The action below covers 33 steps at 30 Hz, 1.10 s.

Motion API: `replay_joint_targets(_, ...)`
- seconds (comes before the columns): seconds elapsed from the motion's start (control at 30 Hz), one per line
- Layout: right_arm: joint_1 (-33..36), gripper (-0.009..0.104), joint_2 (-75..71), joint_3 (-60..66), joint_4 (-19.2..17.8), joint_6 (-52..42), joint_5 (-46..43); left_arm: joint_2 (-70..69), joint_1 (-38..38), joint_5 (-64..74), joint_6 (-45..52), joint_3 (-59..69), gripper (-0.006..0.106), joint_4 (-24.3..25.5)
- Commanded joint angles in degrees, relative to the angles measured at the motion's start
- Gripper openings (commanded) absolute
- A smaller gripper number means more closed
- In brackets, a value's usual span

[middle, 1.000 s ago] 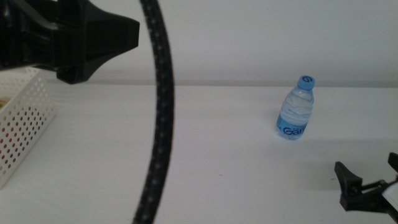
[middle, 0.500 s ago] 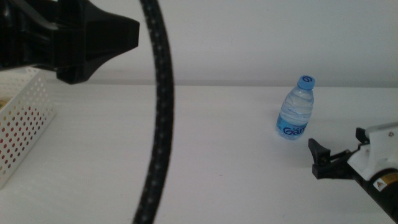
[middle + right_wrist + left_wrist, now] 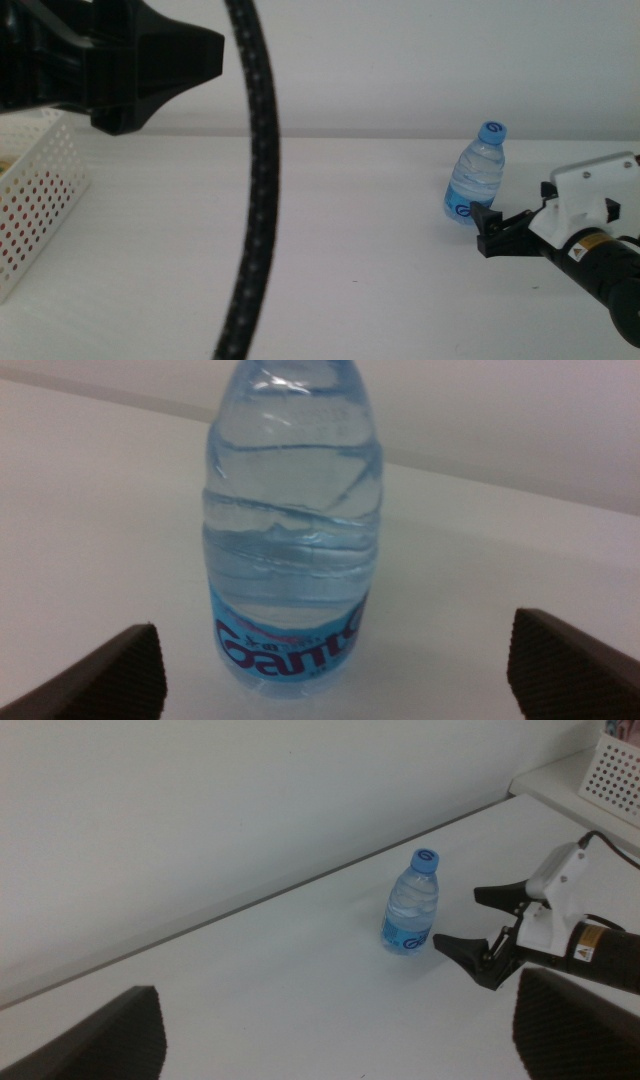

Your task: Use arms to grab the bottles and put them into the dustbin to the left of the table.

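While only one bottle stands on the table, each view gives a different part of the scene.

Water bottle: the clear water bottle with blue cap stands upright on the white table, on its right part and near the far edge.

Right gripper: the right gripper comes in from the right side, low over the table, with its tips just beside the bottle base. Its jaws are wide apart and hold nothing.

Left wrist view: it shows both jaws of that gripper from the side, spread open, with the bottle just in front of the gap. The middle view shows only one dark jaw clearly.

Right wrist view: the bottle fills the centre between the two jaw tips, and its blue label with red letters is readable only here.

Left gripper: the left gripper is raised well apart from the bottle, its jaws wide open and empty.

Dustbin: the white dustbin with round holes is at the left edge of the table, under the left arm.
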Motion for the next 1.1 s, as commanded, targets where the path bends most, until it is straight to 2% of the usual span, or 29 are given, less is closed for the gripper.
replay_joint_targets(0.0,0.15,0.090,1.40,-1.23,-1.57,-0.78,0.66,-0.30,-0.57,-0.97,-0.40,-0.12,0.093,0.10)
replay_joint_targets(1.07,0.15,0.090,9.52,-8.98,-1.57,-0.62,0.54,-0.30,-0.57,-0.97,-0.29,-0.12,0.093,0.10)
